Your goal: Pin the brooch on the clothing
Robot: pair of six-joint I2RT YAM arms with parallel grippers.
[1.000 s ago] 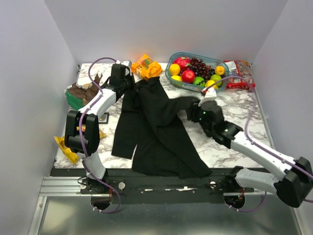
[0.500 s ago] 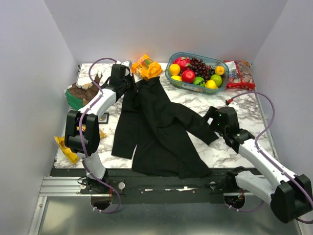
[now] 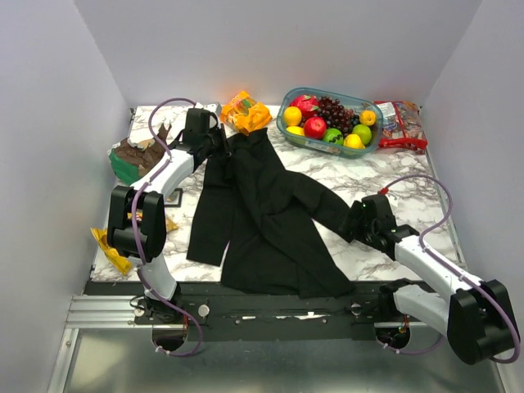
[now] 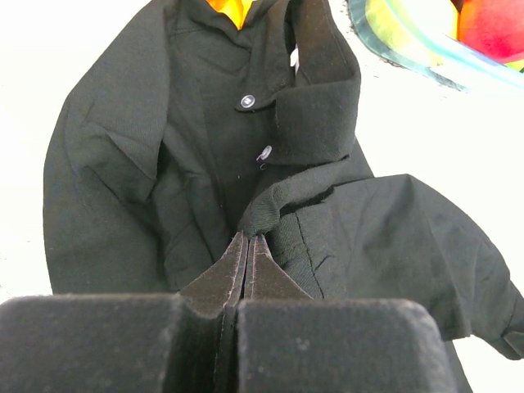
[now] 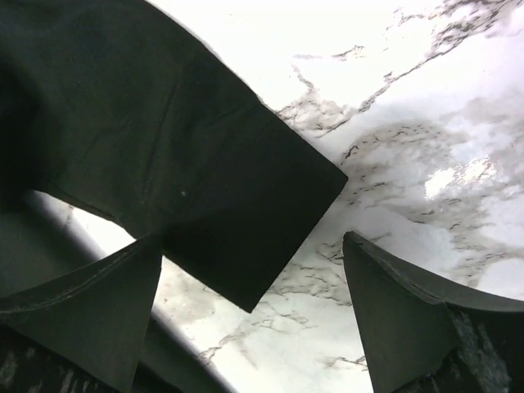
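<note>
The black button-up shirt (image 3: 262,213) lies spread on the marble table, collar at the far end. My left gripper (image 3: 214,141) is at the collar end. In the left wrist view it (image 4: 248,239) is shut on a fold of the shirt (image 4: 385,229) just below two white buttons (image 4: 246,101). My right gripper (image 3: 354,228) is open and empty at the end of the shirt's right sleeve. In the right wrist view it (image 5: 254,282) hangs over the flat cuff (image 5: 246,205) without gripping it. What looks like the brooch lies in a small dark box beside my left arm.
A fruit container (image 3: 281,123) stands at the back, with an orange packet (image 3: 244,111) to its left and a red snack bag (image 3: 399,123) to its right. A green and brown bag (image 3: 135,157) and yellow wrappers (image 3: 110,246) lie at the left edge.
My right gripper let go of the sleeve and drew back towards the near right. The sleeve now lies stretched flat on the table. The left arm has not moved.
</note>
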